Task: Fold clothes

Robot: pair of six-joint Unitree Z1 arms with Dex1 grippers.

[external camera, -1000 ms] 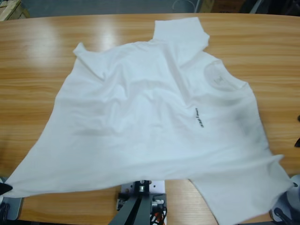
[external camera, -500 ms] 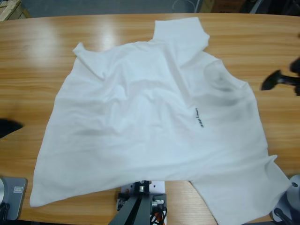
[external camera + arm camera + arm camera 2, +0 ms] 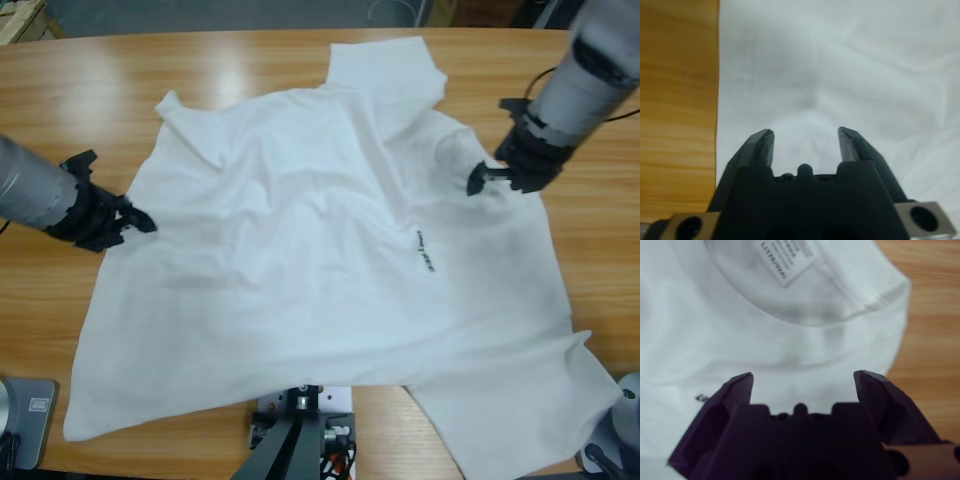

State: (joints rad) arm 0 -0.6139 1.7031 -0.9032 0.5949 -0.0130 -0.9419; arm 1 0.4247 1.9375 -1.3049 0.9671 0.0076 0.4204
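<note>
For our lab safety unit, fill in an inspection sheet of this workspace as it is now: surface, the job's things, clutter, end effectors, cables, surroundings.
Surface: long wooden table, bare wood around the garment.
Job's things: one white T-shirt spread out and wrinkled, not folded; its collar shows a label inside; small dark print on the chest.
Clutter: nothing seen.
End effectors: left end effector open over the shirt's edge, holding nothing; right end effector open just by the collar, holding nothing.
Cables: a dark cable runs along the right arm.
Surroundings: dark floor beyond the table's far edge; a wooden crate corner at the upper left.
</note>
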